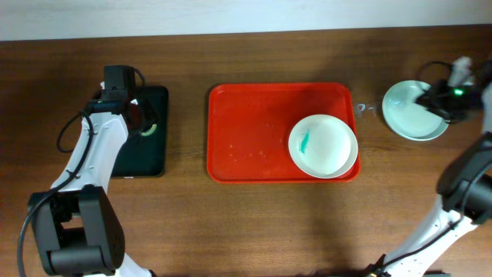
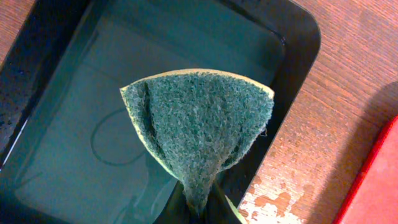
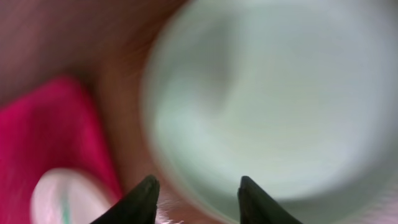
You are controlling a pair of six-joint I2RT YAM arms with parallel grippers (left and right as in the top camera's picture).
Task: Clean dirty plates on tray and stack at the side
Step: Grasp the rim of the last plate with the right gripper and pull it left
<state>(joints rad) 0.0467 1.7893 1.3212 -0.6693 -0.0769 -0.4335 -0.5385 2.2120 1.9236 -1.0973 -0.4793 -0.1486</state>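
The red tray [image 1: 246,131] lies mid-table. A white plate [image 1: 323,146] with a teal smear sits at the tray's right end; it also shows, blurred, in the right wrist view [image 3: 56,194]. A pale mint plate [image 1: 411,114] lies on the table to the right of the tray and fills the right wrist view [image 3: 267,99]. My right gripper [image 1: 440,100] [image 3: 196,190] is open just above this plate, with the plate's rim showing between the fingertips. My left gripper [image 1: 142,117] [image 2: 199,211] is shut on a green sponge [image 2: 199,124] above a black tray.
The black tray [image 1: 142,146] [image 2: 298,37] stands at the left and has a dark bottom. The red tray's edge [image 2: 380,186] shows in the left wrist view and in the right wrist view. A small clear object [image 1: 367,108] lies between the red tray and the mint plate.
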